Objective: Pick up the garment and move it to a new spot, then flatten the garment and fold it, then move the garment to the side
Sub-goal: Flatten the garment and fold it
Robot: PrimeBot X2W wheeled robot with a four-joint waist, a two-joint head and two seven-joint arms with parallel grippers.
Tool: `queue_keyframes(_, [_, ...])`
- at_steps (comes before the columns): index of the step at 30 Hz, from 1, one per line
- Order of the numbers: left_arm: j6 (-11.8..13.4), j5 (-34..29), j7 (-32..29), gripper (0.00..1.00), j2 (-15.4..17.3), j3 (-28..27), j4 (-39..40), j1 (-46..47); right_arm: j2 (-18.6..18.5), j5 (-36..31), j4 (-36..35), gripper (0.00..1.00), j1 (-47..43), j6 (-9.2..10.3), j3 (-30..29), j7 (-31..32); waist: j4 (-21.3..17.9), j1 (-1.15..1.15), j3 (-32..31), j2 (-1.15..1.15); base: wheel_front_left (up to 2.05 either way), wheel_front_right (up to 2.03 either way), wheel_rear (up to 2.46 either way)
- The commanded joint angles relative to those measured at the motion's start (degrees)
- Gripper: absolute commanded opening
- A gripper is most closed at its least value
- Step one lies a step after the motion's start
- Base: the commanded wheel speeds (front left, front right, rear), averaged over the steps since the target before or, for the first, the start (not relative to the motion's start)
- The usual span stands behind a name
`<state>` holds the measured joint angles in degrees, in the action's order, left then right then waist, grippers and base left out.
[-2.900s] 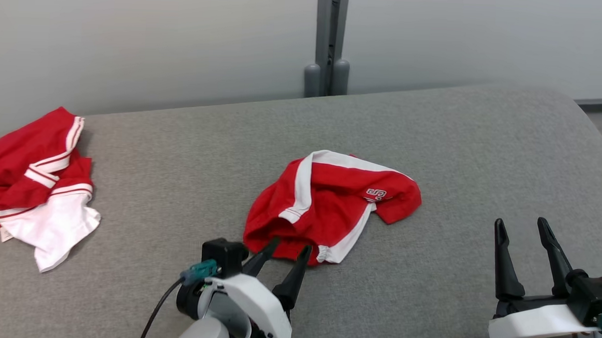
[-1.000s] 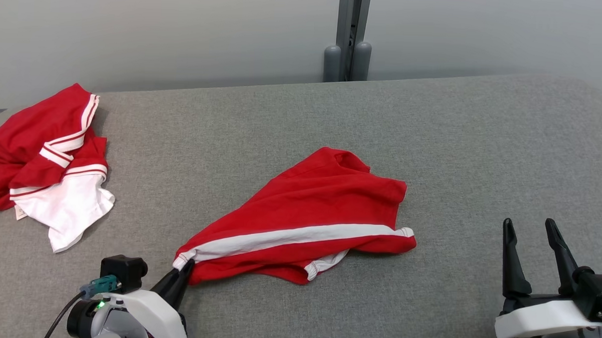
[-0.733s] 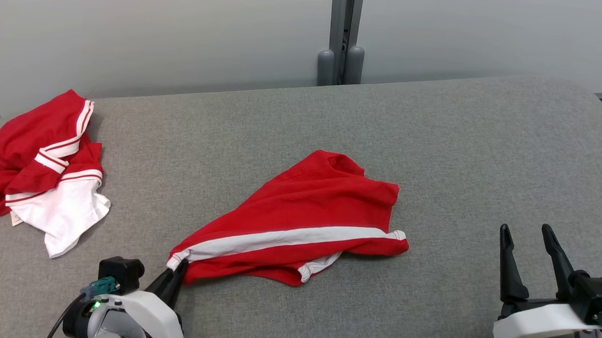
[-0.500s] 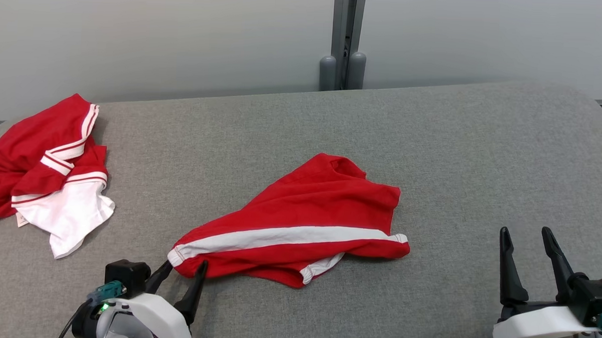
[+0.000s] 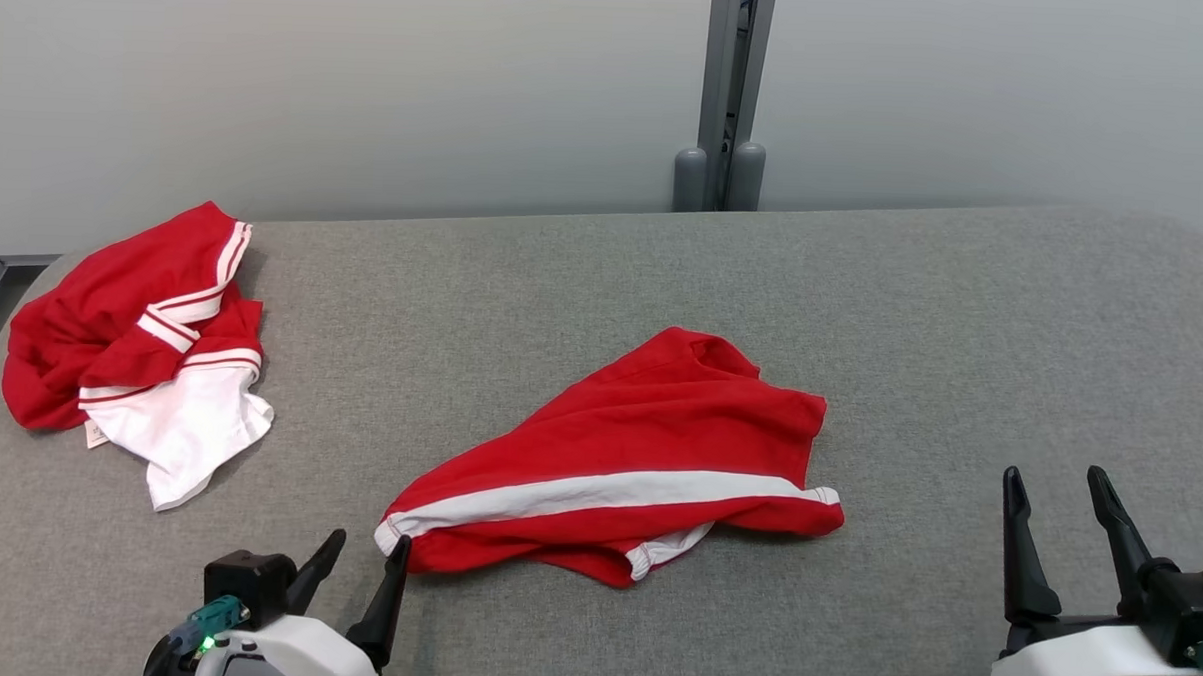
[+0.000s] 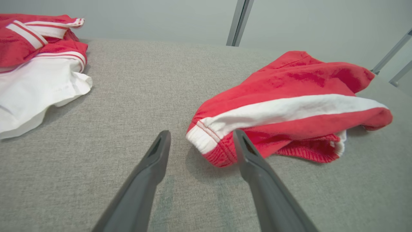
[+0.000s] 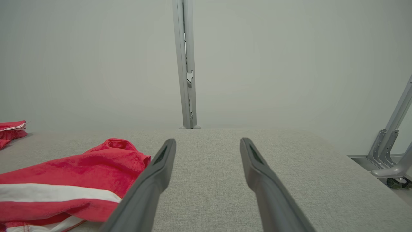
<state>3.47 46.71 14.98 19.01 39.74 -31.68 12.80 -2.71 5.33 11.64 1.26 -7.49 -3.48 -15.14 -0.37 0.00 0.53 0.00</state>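
The garment (image 5: 638,449) is red with a white stripe and lies loosely spread on the middle of the grey table (image 5: 962,321); the wrist views show it too (image 6: 289,96) (image 7: 74,180). My left gripper (image 5: 367,553) stands open at the garment's near left corner, its right finger touching or just short of the white-edged hem, nothing held between the fingers (image 6: 161,151). At the lower right my right gripper (image 5: 1055,481) is open and empty, well clear of the cloth (image 7: 207,141).
A second red and white garment (image 5: 151,352) lies crumpled at the table's far left (image 6: 35,64). A grey post (image 5: 730,92) stands behind the table's far edge. The table's right end curves down.
My left gripper was shut on the garment's corner after dragging it toward the near left; it has opened and let go. The camera shifted. The right gripper stayed put.
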Motion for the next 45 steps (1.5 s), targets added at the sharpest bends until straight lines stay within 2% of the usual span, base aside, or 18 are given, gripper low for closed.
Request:
queue_keyframes(1, [0.92, -1.17, 0.26, 1.0, 0.0, -1.56, 1.37, -0.6, -0.36, -0.5, -0.32, 1.0, -0.38, -0.01, -0.26, -0.02, 0.42, 0.0, -0.16, 0.0, 0.0, 0.0, 0.0])
queue_keyframes(6, [2.42, -5.86, 0.28, 1.0, -1.7, -6.95, 6.82, -2.79, -0.35, -0.55, -0.48, 1.0, -0.18, -0.01, -0.15, -0.02, 1.11, 0.0, -0.42, 0.0, 0.0, 0.0, 0.0])
queue_keyframes(12, [3.57, -12.47, 0.29, 1.0, -5.56, -14.15, 12.81, -6.32, -0.35, -0.73, -0.85, 1.0, 0.43, -0.01, 0.35, -0.02, 1.43, 0.0, -0.93, 0.0, 0.0, 0.0, 0.0])
queue_keyframes(18, [2.62, -17.96, 0.28, 1.0, -8.58, -19.2, 14.54, -8.88, -0.35, -0.41, -1.11, 1.0, 0.56, -0.01, 1.16, -0.02, 1.6, 0.0, -1.53, 0.0, 0.0, 0.0, 0.0])
queue_keyframes(27, [0.24, -22.76, 0.22, 1.0, -11.43, -24.91, 13.11, -10.43, -0.35, 0.12, -0.66, 1.0, 0.38, -0.01, 2.45, -0.02, 2.04, 0.0, -1.95, 0.0, 0.0, 0.0, 0.0])
queue_keyframes(39, [-2.35, -25.82, 0.23, 1.0, -13.55, -27.84, 10.64, -10.46, -0.35, 0.32, -0.4, 1.0, 0.55, -0.01, 2.77, -0.01, 2.11, 0.0, -1.47, 0.0, 0.0, 0.0, 0.0])
queue_keyframes(45, [-4.19, -25.09, -1.02, 1.0, -13.76, -26.95, 5.55, -8.42, -0.35, 0.26, -0.34, 1.0, 0.65, -0.01, 2.61, -0.01, 2.07, 0.0, -0.91, 0.0, 0.0, 0.0, 0.0])
